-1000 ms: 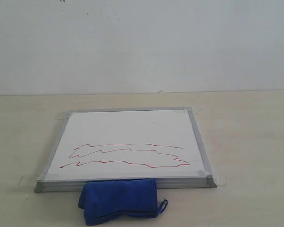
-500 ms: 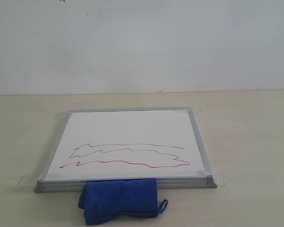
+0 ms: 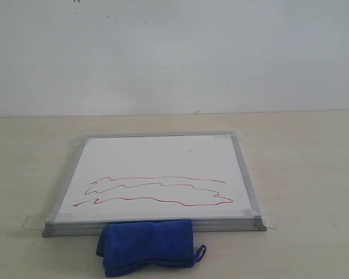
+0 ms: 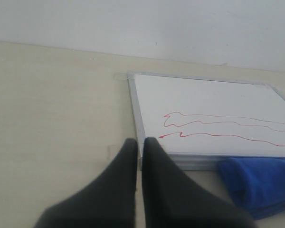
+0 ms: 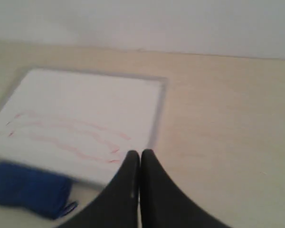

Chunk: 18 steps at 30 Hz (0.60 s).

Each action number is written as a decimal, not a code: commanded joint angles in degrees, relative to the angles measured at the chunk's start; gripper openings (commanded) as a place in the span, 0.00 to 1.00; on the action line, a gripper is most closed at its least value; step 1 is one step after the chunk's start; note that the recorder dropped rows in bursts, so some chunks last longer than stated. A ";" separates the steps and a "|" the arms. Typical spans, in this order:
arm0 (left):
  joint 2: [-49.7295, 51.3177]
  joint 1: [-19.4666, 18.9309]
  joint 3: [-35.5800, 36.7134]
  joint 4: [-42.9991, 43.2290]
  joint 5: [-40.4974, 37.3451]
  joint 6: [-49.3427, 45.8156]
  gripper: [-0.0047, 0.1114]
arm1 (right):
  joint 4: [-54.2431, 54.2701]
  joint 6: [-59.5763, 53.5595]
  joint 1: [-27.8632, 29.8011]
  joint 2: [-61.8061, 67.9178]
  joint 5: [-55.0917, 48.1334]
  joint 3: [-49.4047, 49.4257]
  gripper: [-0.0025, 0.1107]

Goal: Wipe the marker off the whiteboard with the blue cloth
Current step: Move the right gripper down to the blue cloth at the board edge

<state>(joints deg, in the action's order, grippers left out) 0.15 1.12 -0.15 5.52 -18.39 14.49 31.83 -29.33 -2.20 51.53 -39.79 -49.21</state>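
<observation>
Lying flat on the pale table (image 3: 302, 174): whiteboard (image 3: 157, 157), silver frame, taped at its corners. Marker (image 3: 157, 189): red wavy strokes across the board's near half, unwiped. Blue cloth (image 3: 146, 244): bunched on the table against the board's near frame, loop at its right. Left gripper (image 4: 140, 142): dark fingers pressed together, holding nothing. Right gripper (image 5: 139, 154): likewise closed tip to tip, empty; view blurred.

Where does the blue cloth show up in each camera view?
Exterior view: blue cloth at bottom centre, against the whiteboard's near frame edge.
Left wrist view: cloth against that frame edge, cut off by the picture's border.
Right wrist view: cloth, blurred, by the same edge.
Shared landmark: the red marker lines.
</observation>
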 commanded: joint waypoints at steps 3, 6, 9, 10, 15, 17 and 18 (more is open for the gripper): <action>-0.15 0.12 0.15 0.02 0.39 0.57 0.07 | 10.42 -22.09 -10.13 12.57 -10.09 -4.58 0.02; -0.15 0.12 0.15 0.02 0.39 0.57 0.07 | 7.28 -27.19 -16.66 19.15 -9.99 -5.61 0.02; -0.15 0.12 0.15 0.02 0.39 0.57 0.07 | 4.32 -30.09 -23.11 25.77 -7.70 -6.86 0.02; -0.15 0.12 0.15 0.02 0.39 0.57 0.07 | 3.45 -30.09 -25.32 28.19 -6.25 -7.51 0.02; -0.15 0.12 0.15 0.02 0.39 0.57 0.07 | 1.41 -29.52 -32.54 39.84 -5.58 -12.27 0.08; -0.15 0.12 0.15 0.02 0.39 0.57 0.07 | 0.30 -29.52 -34.00 43.49 -5.58 -14.02 0.17; -0.15 0.12 0.15 0.02 0.39 0.57 0.07 | 0.32 -29.52 -34.54 45.55 -5.58 -15.13 0.26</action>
<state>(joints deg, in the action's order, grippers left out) 0.15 1.12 -0.15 5.52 -18.39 14.49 33.31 -58.30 -35.29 93.06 -45.57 -62.11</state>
